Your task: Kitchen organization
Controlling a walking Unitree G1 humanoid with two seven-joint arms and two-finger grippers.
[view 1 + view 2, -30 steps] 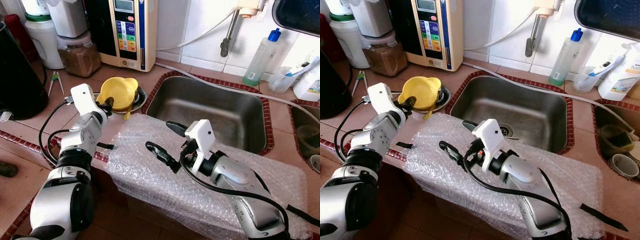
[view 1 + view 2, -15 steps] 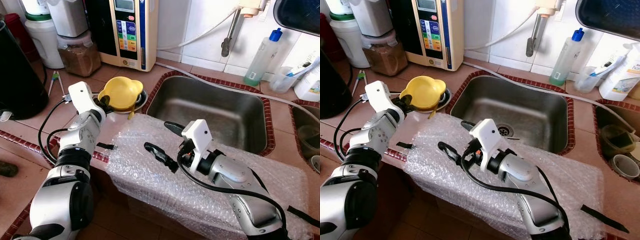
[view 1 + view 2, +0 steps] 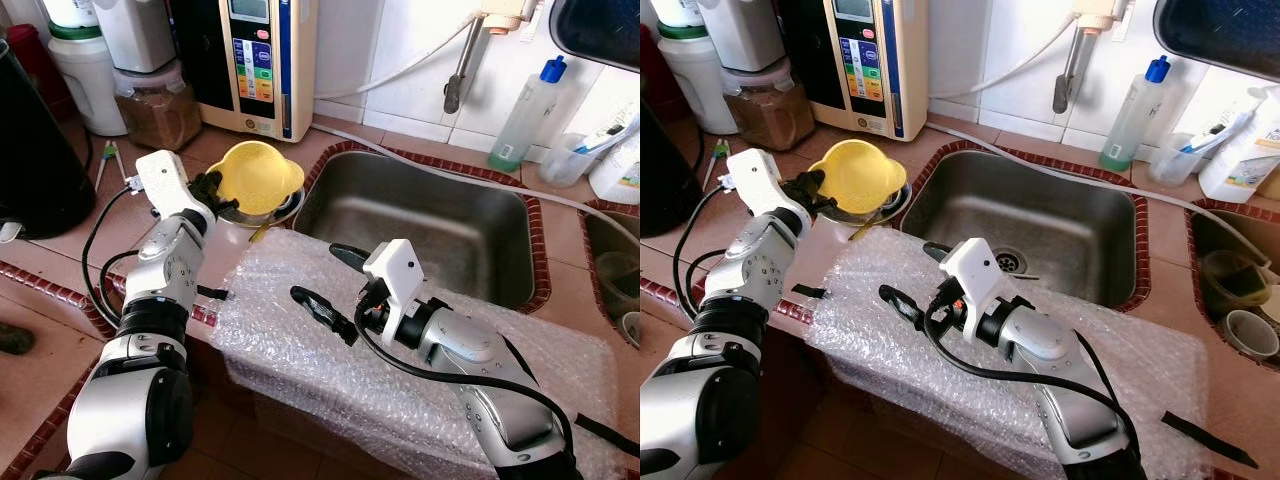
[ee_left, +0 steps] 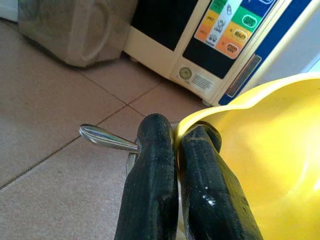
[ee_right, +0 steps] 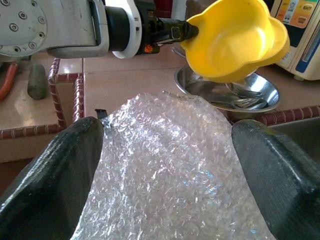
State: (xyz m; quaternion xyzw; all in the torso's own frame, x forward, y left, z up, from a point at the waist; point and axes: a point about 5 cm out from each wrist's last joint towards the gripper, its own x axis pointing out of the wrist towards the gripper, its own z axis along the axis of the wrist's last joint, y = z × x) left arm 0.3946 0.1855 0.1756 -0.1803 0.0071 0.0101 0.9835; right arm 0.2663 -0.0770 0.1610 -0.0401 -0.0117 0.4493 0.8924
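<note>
Right now the left tool (image 3: 210, 186) is pinched shut on the rim of a yellow bowl (image 3: 262, 176), its two black fingers (image 4: 150, 190) pressed to either side of the bowl's edge, one outside and one inside. That bowl is held up off the tiled worktop (image 3: 70, 250), tilted, just above a shallow steel dish (image 5: 227, 90) that sits beside the sink's near left corner and has some cutlery lying in it. A metal handle (image 4: 107, 138) pokes out past the fingers in the left wrist view. Over to the right, the right tool (image 3: 335, 285) hangs with its fingers spread wide apart and nothing between them, hovering over a big sheet of bubble wrap (image 3: 300, 350) that drapes across the worktop's front edge. Behind that sheet lies the stainless sink (image 3: 420, 225), with a hose (image 3: 400, 70) running along the tiled wall to the tap fitting above it. Further back on the left stands a cream water purifier (image 3: 255, 65) with coloured buttons on its panel, next to a lidded container of brown powder (image 3: 158, 110) and a white jar. On the far right of the sink are a clear bottle with a blue cap (image 3: 525, 110) and a plastic cup (image 3: 560, 158) holding a toothbrush.
</note>
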